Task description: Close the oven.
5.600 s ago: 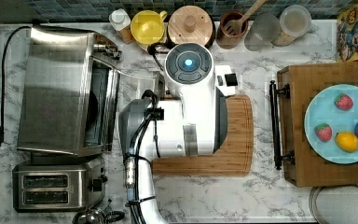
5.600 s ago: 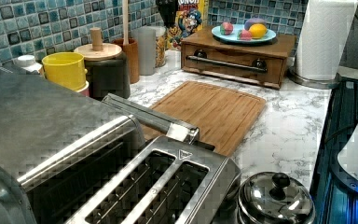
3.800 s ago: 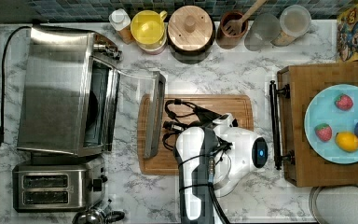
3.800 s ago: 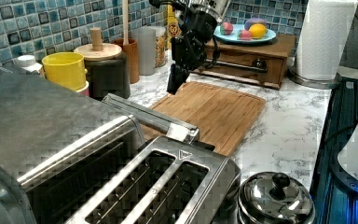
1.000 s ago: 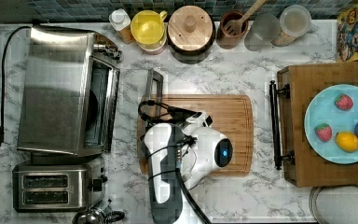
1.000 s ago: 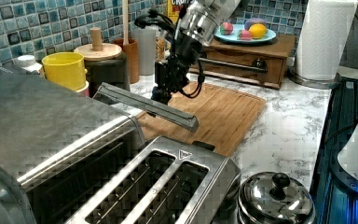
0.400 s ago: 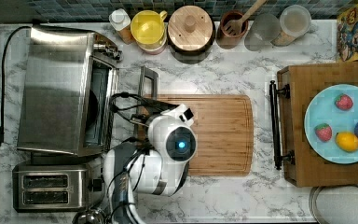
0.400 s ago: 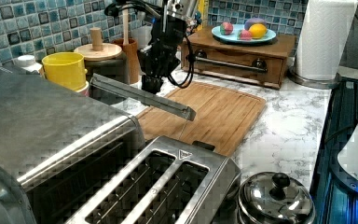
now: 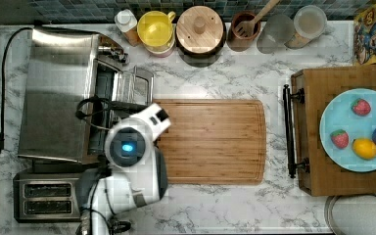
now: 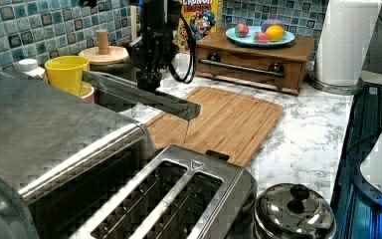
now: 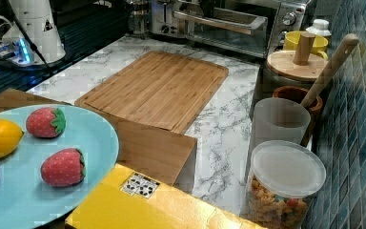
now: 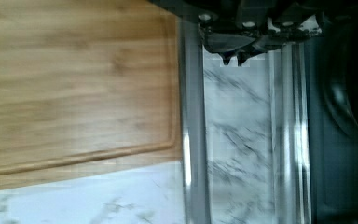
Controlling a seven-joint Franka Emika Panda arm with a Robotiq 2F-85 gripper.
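My hand: My hand (image 10: 149,82) rests on the top edge of the oven door. In the wrist view my fingertips (image 12: 227,57) look pressed together, holding nothing.

The door: The glass door with its long metal bar handle (image 10: 142,95) is partway up, tilted, not shut yet. The bar hangs in the air above the near edge of the board.

The oven: The big boxy shiny steel oven (image 9: 54,88) sits at the top view's left, on the surface, with its black cord beside it.

How it will feel: I think the door is hard and a bit heavy, and it swings on a hinge. The glass could crack if it slams. The steel looks slippery.

Where to push: I would push on the bar handle or the metal rim, not the glass.

Close by: A small two-slot steel toaster (image 9: 46,198) stands just beside the oven. A flat wooden cutting board (image 9: 210,139) lies in front of the door.

The surface: White marble with grey veins (image 9: 215,205).

Farther off: A yellow cup (image 9: 155,24) and jars line the back. A wooden box (image 9: 318,161) carries a light blue plate (image 9: 342,110) of toy fruit.

The room: A kitchen with a blue tiled wall (image 10: 25,25).
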